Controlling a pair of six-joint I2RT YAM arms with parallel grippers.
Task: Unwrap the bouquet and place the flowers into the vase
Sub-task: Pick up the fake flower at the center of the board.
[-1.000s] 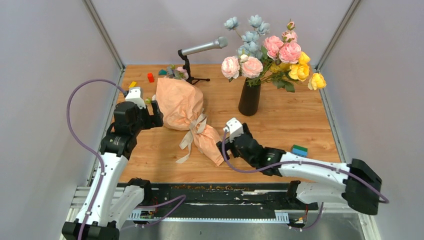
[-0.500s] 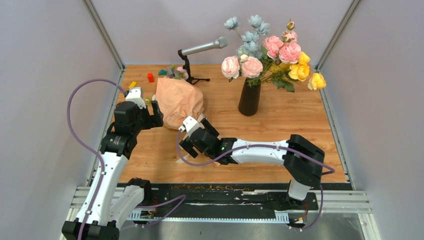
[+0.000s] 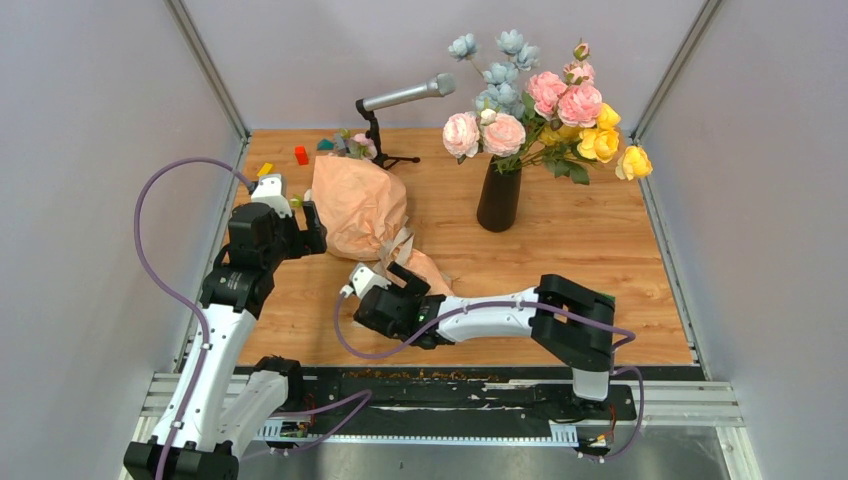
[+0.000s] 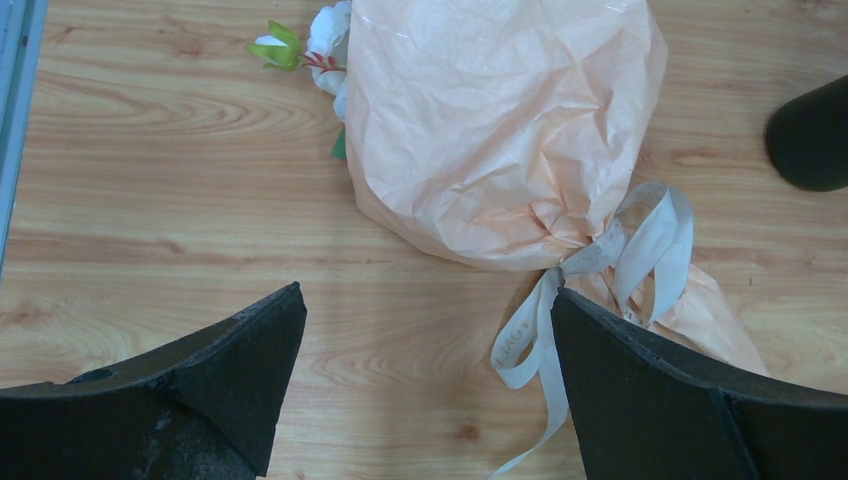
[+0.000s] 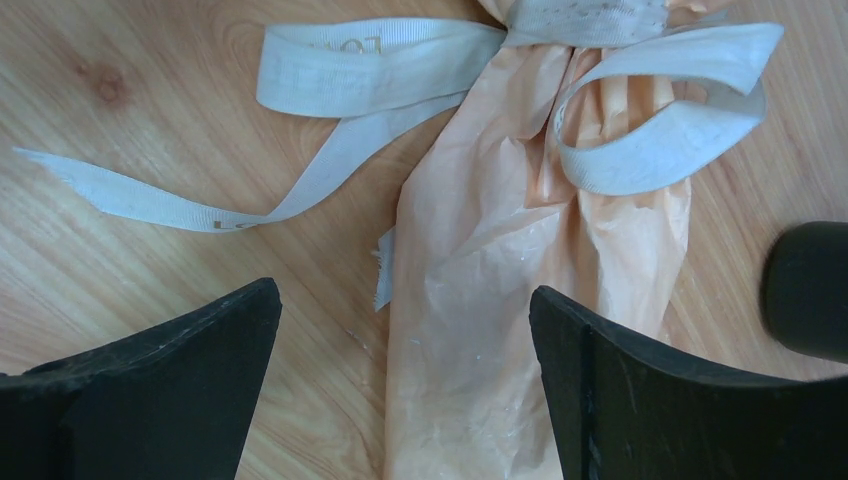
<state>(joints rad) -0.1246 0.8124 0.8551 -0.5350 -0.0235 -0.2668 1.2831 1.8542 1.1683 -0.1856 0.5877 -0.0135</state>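
Note:
The bouquet lies on the table in crinkled peach paper, tied with a cream ribbon. Only a few of its flowers poke out at the far end. The dark vase stands to the right, and its base shows at the edge of each wrist view. My left gripper is open beside the bouquet's head, over bare wood. My right gripper is open, with one finger over bare wood and the other over the wrapped stem end below the bow.
The vase holds pink, pale blue and yellow blooms that spread wide above it. A microphone on a stand is at the back. Small coloured blocks lie at the back left. Grey walls close in both sides.
My right arm has swung left across the table, and its gripper now hangs over the bouquet's stem end. The left arm and the bouquet have not moved.

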